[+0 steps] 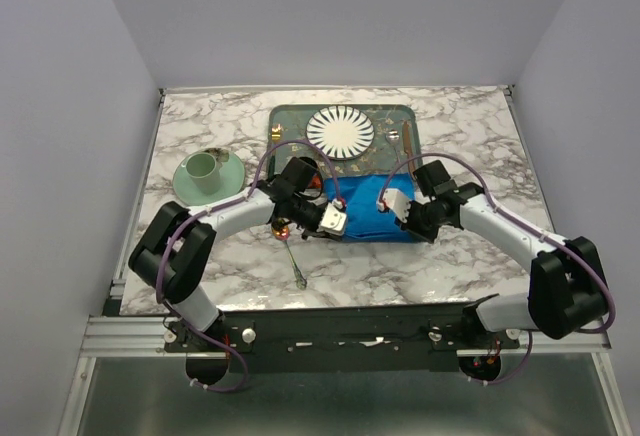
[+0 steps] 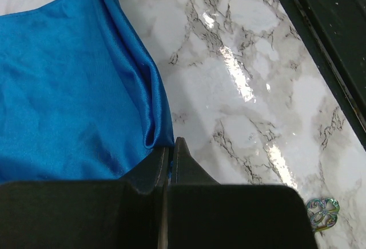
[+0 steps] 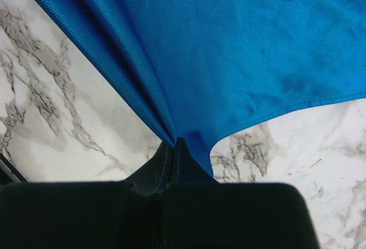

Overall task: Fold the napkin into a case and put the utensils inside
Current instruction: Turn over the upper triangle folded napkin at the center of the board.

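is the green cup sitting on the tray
No, the cup stands on a saucer to the left of the tray, apart from it.

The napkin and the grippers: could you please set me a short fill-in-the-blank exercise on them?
1. The napkin is bright ____ in colour.
2. The left gripper and the right gripper are each ____ on an edge of the napkin.
3. The spoon lies on the marble table, nearer the ____ gripper.
Missing words: blue; shut; left.
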You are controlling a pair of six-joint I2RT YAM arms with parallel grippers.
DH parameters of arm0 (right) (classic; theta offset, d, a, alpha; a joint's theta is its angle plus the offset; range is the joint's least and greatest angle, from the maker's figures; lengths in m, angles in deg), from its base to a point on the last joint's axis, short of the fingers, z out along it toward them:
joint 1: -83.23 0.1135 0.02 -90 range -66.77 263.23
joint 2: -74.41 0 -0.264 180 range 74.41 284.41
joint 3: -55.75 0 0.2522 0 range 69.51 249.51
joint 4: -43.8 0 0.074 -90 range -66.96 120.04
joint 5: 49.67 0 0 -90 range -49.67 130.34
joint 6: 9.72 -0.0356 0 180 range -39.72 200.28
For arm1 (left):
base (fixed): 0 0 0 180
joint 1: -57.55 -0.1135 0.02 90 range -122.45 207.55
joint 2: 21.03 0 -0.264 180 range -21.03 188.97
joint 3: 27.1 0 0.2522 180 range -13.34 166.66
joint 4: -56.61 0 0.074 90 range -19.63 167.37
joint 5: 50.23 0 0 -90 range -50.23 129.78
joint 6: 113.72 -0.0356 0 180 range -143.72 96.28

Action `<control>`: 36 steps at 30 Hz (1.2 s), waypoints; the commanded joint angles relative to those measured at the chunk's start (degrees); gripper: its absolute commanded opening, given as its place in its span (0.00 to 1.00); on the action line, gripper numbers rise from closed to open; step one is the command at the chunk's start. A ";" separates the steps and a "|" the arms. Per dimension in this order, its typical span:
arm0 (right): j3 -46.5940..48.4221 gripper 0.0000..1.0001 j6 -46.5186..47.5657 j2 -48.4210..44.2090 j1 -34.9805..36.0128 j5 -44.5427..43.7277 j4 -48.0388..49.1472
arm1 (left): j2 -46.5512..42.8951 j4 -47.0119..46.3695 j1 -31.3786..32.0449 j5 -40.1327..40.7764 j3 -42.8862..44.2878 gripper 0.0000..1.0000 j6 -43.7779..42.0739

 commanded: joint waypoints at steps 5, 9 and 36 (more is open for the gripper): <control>-3.73 0.01 -0.29 -0.45 1.29 -6.46 -5.98 | -2.22 9.82 1.62 3.69 -0.73 0.00 -6.54; -4.79 0.01 -0.73 -1.16 2.09 -6.37 -5.89 | -2.49 10.79 2.68 4.66 -0.82 0.00 -7.59; -8.22 0.01 -4.68 -1.60 8.77 -6.11 -5.10 | -6.35 15.36 7.78 11.87 -3.72 0.00 -14.71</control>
